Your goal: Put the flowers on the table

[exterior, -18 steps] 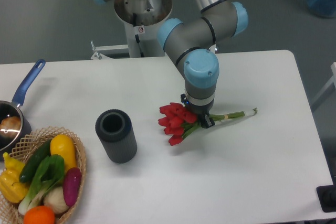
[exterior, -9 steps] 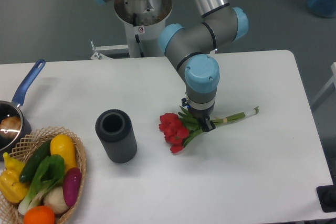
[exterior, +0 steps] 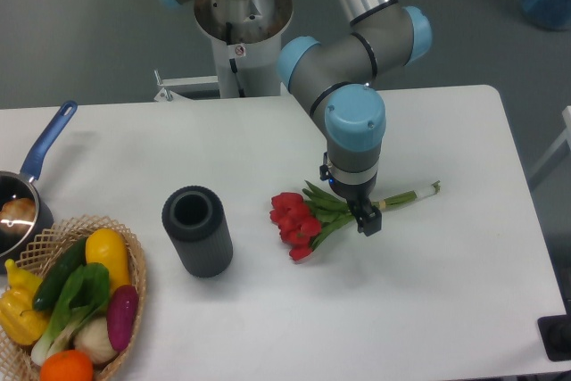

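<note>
The flowers, red tulips with green leaves, lie flat on the white table right of centre. Their stems run right to about the tied end near the far side. My gripper points straight down over the stems, just right of the leaves. One dark finger shows beside the stems, and the other is hidden behind the wrist. The jaws stand apart above the stems, open, and the bunch rests on the table by itself.
A dark cylinder stands upright left of the tulips. A wicker basket of colourful vegetables sits at the front left corner. A pot with a blue handle is at the left edge. The arm's base is behind the table.
The flowers came down and settled on the table, then stayed still. My gripper let go and shifted slightly right along the stems.
</note>
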`<action>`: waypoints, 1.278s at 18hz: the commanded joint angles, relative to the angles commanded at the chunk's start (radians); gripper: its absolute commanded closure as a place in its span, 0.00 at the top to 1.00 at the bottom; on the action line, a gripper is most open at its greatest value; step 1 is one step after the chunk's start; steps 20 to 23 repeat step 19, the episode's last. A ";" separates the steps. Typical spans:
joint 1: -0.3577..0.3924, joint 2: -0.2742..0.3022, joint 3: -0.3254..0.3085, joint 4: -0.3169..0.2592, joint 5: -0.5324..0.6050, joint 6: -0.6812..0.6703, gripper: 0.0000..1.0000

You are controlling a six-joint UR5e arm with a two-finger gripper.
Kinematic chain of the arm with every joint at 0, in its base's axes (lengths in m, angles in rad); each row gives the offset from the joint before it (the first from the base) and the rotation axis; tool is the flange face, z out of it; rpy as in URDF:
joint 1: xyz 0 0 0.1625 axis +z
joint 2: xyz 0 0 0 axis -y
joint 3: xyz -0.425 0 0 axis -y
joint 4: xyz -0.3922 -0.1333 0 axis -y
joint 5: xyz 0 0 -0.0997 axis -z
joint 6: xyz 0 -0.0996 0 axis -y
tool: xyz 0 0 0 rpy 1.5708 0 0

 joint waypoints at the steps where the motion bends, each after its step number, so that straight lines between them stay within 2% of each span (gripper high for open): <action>1: 0.005 0.000 0.002 0.003 -0.032 -0.012 1.00; 3: 0.005 0.000 0.008 0.006 -0.078 -0.017 1.00; 11: -0.009 0.032 0.046 0.008 -0.105 -0.023 1.00; 23: 0.000 0.035 0.048 0.008 -0.129 -0.020 1.00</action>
